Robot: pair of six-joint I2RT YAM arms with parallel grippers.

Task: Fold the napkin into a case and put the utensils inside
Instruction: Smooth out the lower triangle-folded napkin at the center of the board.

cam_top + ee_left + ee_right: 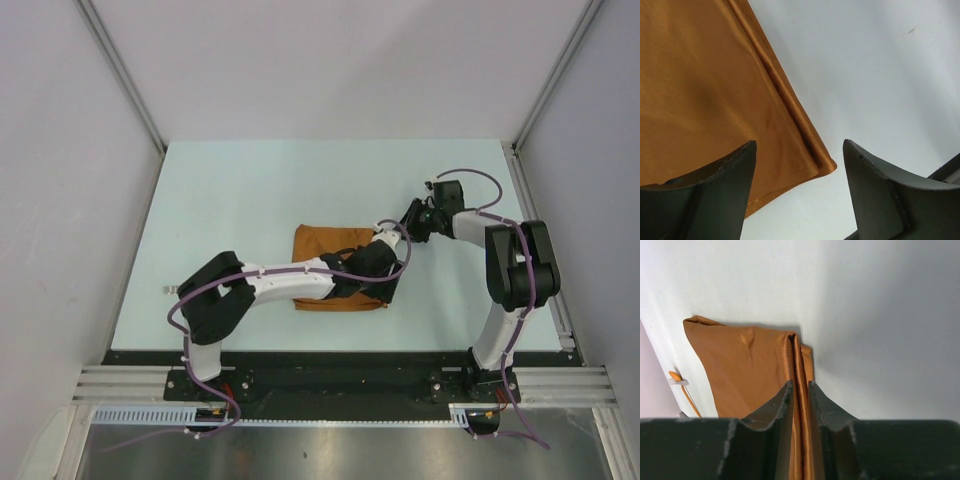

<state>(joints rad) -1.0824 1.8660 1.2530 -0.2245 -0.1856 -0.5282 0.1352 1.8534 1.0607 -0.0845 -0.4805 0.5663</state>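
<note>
The right gripper (800,384) is pinching nearly shut on a raised ridge of the napkin (325,245). Its two dark fingers (782,405) are pressing the doubled cloth from either side, with only the thickness of the fold between them. The left gripper (800,150) is standing wide open and gripping nothing. One of its fingers (715,195) is hanging over the cloth and the other over bare worktop (250,190), with a layered corner of the napkin lying between them. I cannot tell whether either finger is touching the cloth.

The right arm is rising from its base at the near right corner, bending at an elbow close to the right edge. Its forearm is reaching leftward to the napkin's right side. The left arm is stretching from the near left corner, low and rightward across the cloth, hiding the napkin's near right part in the top view.

The napkin is lying folded into a rough rectangle about midway between the left and right edges, a little closer to the near edge than the far one. Its layered hem is running along the side where both grippers are meeting. In the right wrist view a slim orange utensil (686,396) is lying well beyond the cloth, by the left edge of the worktop.
</note>
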